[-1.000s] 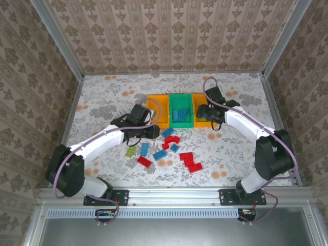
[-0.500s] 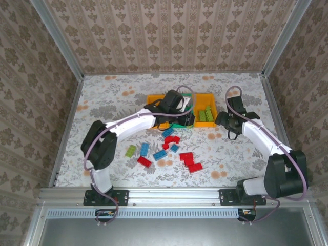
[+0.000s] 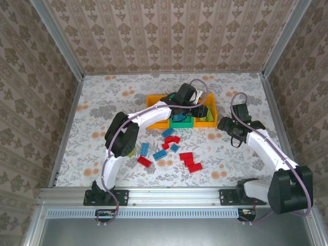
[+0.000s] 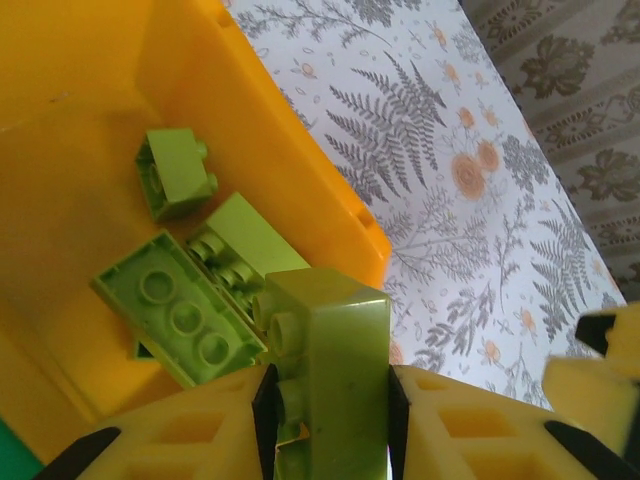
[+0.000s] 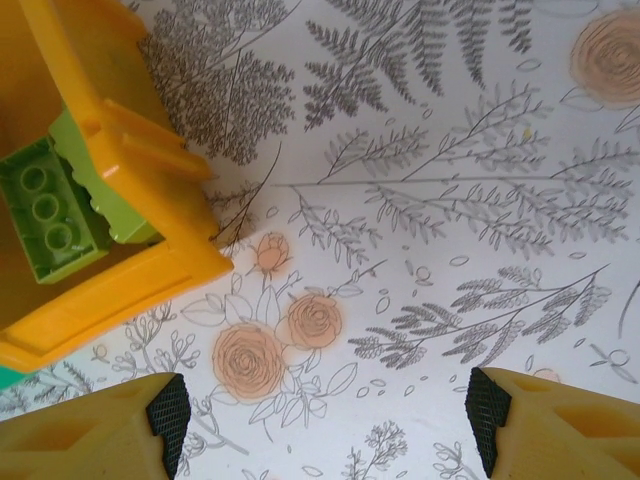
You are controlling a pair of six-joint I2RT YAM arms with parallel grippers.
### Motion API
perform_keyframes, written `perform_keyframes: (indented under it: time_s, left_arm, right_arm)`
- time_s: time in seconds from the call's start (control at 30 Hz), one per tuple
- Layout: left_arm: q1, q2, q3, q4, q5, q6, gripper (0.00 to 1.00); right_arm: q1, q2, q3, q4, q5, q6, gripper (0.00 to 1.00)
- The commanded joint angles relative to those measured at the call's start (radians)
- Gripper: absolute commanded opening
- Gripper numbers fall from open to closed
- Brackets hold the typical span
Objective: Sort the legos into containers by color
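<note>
My left gripper (image 3: 201,110) reaches over the right orange bin (image 3: 210,122) and is shut on a lime green lego (image 4: 325,360), held upright above the bin's floor. Several lime legos (image 4: 180,310) lie inside that orange bin (image 4: 300,170). The green bin (image 3: 180,122) stands in the middle and the left orange bin (image 3: 155,108) beside it, both partly under the left arm. Red legos (image 3: 189,161) and blue legos (image 3: 167,132) lie scattered in front of the bins. My right gripper (image 3: 231,129) (image 5: 325,405) hangs open over bare cloth, just right of the orange bin's corner (image 5: 120,270).
The table is covered with a floral cloth (image 3: 102,102) and fenced by a metal frame and patterned walls. The left arm (image 3: 148,115) arches across the bins. The right gripper's yellow fingers (image 4: 600,365) show close beside the left one.
The left arm has swung right from the loose bricks to above the right orange bin, carrying a lime brick. The right arm has drawn back to the right, off that bin.
</note>
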State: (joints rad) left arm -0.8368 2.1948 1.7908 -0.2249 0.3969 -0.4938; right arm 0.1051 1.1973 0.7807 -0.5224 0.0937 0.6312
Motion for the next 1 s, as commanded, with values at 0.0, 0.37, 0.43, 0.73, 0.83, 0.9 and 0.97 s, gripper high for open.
perform_keyframes:
  time_s: [0.0, 0.37, 0.43, 0.73, 0.83, 0.9, 0.97]
  left_arm:
    - [0.019, 0.026, 0.064, -0.003, 0.002, -0.026, 0.39]
    - [0.034, -0.108, -0.007, -0.021, -0.134, -0.005, 0.74]
    - [0.042, -0.167, -0.065, -0.022, -0.161, 0.02, 0.97]
    - [0.143, -0.593, -0.522, -0.176, -0.418, 0.114, 1.0]
    - [0.183, -0.732, -0.685, -0.222, -0.46, 0.111, 1.0]
    - [0.208, -0.808, -0.776, -0.274, -0.488, 0.1, 1.0]
    - [0.228, -0.86, -0.848, -0.333, -0.508, 0.071, 1.0]
  right_arm:
    - [-0.004, -0.019, -0.033, 0.022, -0.075, -0.01, 0.76]
    - [0.144, -0.023, -0.064, 0.059, -0.095, -0.045, 0.74]
    - [0.177, -0.014, -0.063, 0.058, -0.072, -0.042, 0.75]
    - [0.19, 0.025, -0.06, 0.114, -0.054, -0.026, 0.76]
    - [0.19, 0.063, -0.033, 0.118, -0.058, -0.046, 0.76]
    - [0.19, 0.097, -0.014, 0.123, -0.07, -0.054, 0.76]
    - [0.191, 0.124, -0.001, 0.133, -0.093, -0.057, 0.76]
